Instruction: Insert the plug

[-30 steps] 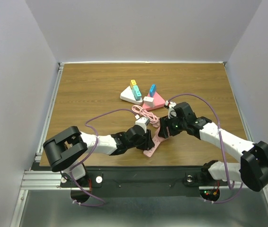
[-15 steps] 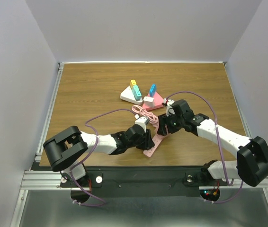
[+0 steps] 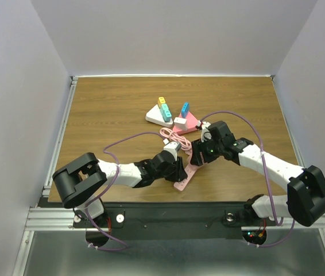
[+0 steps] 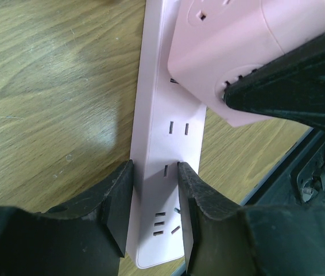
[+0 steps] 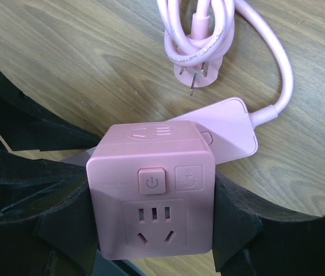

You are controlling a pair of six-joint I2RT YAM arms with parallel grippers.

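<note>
A pink power strip [image 3: 184, 178] lies on the wooden table near its front edge. My left gripper [image 3: 177, 168] is shut on its near end; in the left wrist view the two fingers [image 4: 116, 201] clamp the strip [image 4: 171, 115] on both sides. My right gripper [image 3: 200, 155] is shut on a pink cube plug adapter [image 5: 154, 195] and holds it just above the strip's middle. The cube also shows in the left wrist view [image 4: 237, 46]. The strip's far end [image 5: 225, 129] and its coiled pink cable with plug [image 5: 197, 75] lie beyond the cube.
A white triangular base with yellow and teal blocks [image 3: 159, 114] and a pink triangular base with a blue block [image 3: 186, 119] stand behind the cable coil [image 3: 171, 138]. The table's front edge and black rail [image 3: 208, 210] are close below the strip.
My right gripper with the cube has shifted a little left and toward the strip since a second ago. The left gripper and the strip have not moved.
</note>
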